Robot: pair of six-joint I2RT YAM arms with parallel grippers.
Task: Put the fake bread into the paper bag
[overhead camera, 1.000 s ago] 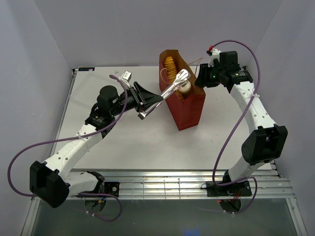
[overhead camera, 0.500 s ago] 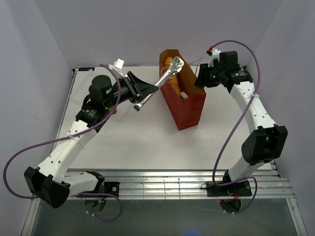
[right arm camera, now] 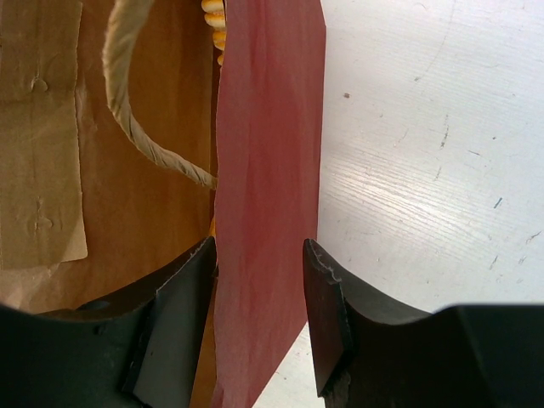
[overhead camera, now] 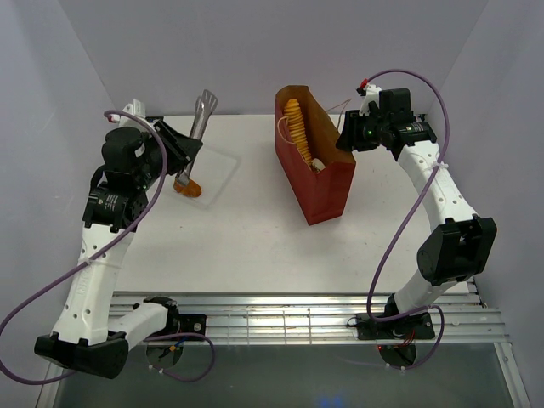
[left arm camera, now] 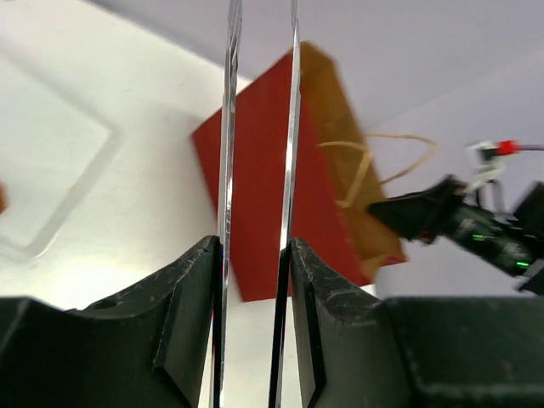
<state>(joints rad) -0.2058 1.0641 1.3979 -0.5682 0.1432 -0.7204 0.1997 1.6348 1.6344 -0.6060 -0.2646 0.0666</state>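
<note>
Bread [overhead camera: 189, 186]: judged light, rigid, slick; best pinched mid-body. Left jaws clamped tongs [overhead camera: 203, 116]; right jaws part open astride bag [overhead camera: 328, 184] wall.

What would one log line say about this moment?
left gripper: shut on tongs | right gripper: part open around bag wall | pastry: on tray | loaf: in bag

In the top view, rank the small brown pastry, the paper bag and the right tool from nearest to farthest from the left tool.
1. Small brown pastry, on the clear tray beside the left tool.
2. Paper bag, mid-table, farther right.
3. Right tool, part open at the bag's far wall.
</note>
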